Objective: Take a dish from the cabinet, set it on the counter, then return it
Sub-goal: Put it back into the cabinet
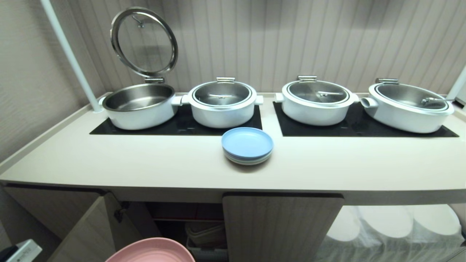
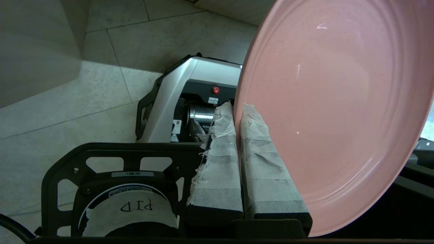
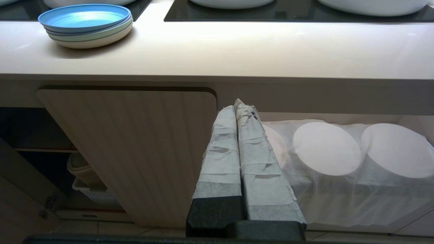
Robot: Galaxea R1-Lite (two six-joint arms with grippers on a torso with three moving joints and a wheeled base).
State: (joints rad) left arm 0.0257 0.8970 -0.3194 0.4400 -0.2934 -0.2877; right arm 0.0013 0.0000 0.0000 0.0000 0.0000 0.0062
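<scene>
Fluted beige wall behind, long cream table (image 1: pixel 145 163) with two black cooktop panels (image 1: pixel 174 125) and four white pots (image 1: pixel 140 105), leftmost lid up. Under it, cabinet (image 1: pixel 280 225) with left door (image 1: pixel 87 233) swung open, right one closed. Draped white plates (image 3: pixel 327 149) in the recess further right. Blue-topped plate stack (image 1: pixel 247 145) mid-table. Pink dish (image 2: pixel 335 112) down low before the open cabinet, rim pinched in left gripper (image 2: pixel 237 112), taped fingers clamped tight. Right gripper (image 3: pixel 236 106) hanging in front of the closed door, fingers pressed together, empty.
</scene>
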